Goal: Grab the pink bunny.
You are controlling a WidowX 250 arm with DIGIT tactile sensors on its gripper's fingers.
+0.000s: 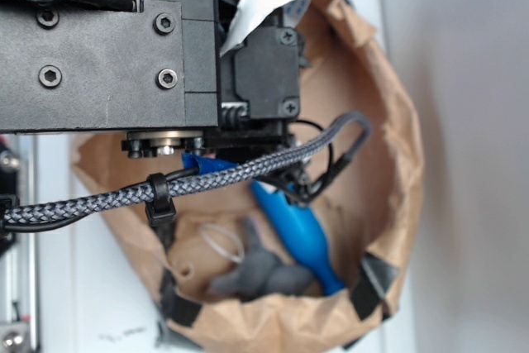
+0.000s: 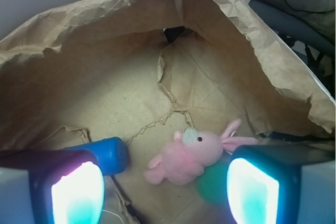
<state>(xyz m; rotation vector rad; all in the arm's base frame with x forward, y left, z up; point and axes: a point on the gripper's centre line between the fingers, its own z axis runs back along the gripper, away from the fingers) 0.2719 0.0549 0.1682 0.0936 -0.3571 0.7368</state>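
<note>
The pink bunny (image 2: pixel 189 156) lies on its side on the brown paper floor of a paper bag (image 2: pixel 121 87), ears pointing right, white muzzle up. My gripper (image 2: pixel 165 192) hangs above it, open, with one glowing pad (image 2: pixel 76 192) at the left and the other at the right. The bunny sits between and beyond the pads, nearer the right one, untouched. In the exterior view my arm covers the bunny, so it is hidden there.
A blue cylinder (image 2: pixel 107 154) lies by the left pad; in the exterior view a blue object (image 1: pixel 302 233) shows under the arm. A green thing (image 2: pixel 212 187) lies blurred beside the bunny. A grey plush animal (image 1: pixel 260 274) rests near the bag's rim (image 1: pixel 397 163).
</note>
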